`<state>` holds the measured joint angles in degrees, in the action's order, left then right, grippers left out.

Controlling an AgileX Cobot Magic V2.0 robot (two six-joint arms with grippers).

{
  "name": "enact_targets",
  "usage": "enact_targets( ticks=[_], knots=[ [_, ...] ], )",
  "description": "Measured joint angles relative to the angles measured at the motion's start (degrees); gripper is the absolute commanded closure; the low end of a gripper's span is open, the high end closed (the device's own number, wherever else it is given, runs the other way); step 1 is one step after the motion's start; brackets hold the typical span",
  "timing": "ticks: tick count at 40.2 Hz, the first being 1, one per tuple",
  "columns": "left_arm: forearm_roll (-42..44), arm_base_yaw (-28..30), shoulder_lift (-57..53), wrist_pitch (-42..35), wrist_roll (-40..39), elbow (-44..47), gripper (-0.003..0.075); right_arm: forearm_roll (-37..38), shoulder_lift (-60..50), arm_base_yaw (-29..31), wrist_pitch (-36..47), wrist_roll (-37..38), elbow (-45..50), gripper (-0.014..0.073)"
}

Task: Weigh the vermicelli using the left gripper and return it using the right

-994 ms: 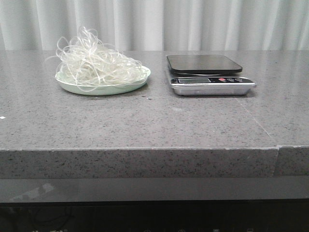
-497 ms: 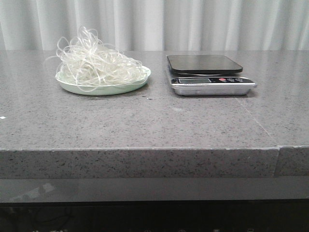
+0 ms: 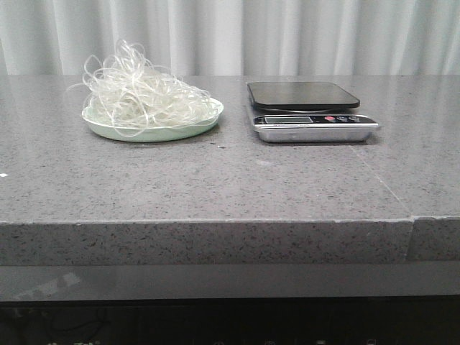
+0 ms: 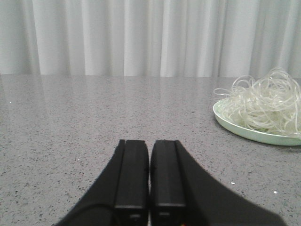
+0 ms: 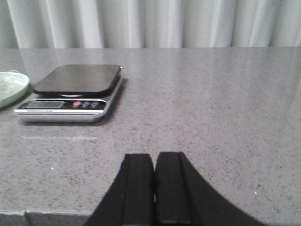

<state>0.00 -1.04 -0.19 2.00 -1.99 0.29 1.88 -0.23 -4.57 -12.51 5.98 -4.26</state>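
Translucent vermicelli [image 3: 141, 97] tangle heaps round plate [image 3: 154, 131]; both grippers' fingers [image 4: 149, 174] [image 5: 154, 181] pressed together, empty.

Vermicelli [image 3: 144, 97] on plate [image 3: 154, 132] — beside scale [image 3: 310, 111]

Vermicelli [image 3: 144, 97]: translucent whitish strands. Plate [image 3: 154, 132]: pale green. Scale [image 3: 309, 111]: black platform, silver body, red button, grey display. Table [image 3: 215, 180]: grey speckled stone. Curtain [image 3: 287, 36]: white-grey, vertical folds. Left gripper [image 4: 149, 176], right gripper [image 5: 154, 188]: black.
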Motion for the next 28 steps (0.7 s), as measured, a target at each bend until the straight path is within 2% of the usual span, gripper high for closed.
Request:
enact_targets(
  ticks=[6, 12, 28],
  knots=[
    [0.0, 0.0, 0.0, 0.0, 0.0, 0.0, 0.0564, 0.0, -0.5, 0.8, 5.2, 0.0, 4.9, 0.043],
    [0.0, 0.0, 0.0, 0.0, 0.0, 0.0, 0.0564, 0.0, -0.5, 0.9, 8.5, 0.1, 5.8, 0.043],
    [0.0, 0.0, 0.0, -0.1, 0.0, 0.0, 0.0564, -0.2, -0.5, 0.9, 9.3, 0.1, 5.8, 0.043]
  ],
)
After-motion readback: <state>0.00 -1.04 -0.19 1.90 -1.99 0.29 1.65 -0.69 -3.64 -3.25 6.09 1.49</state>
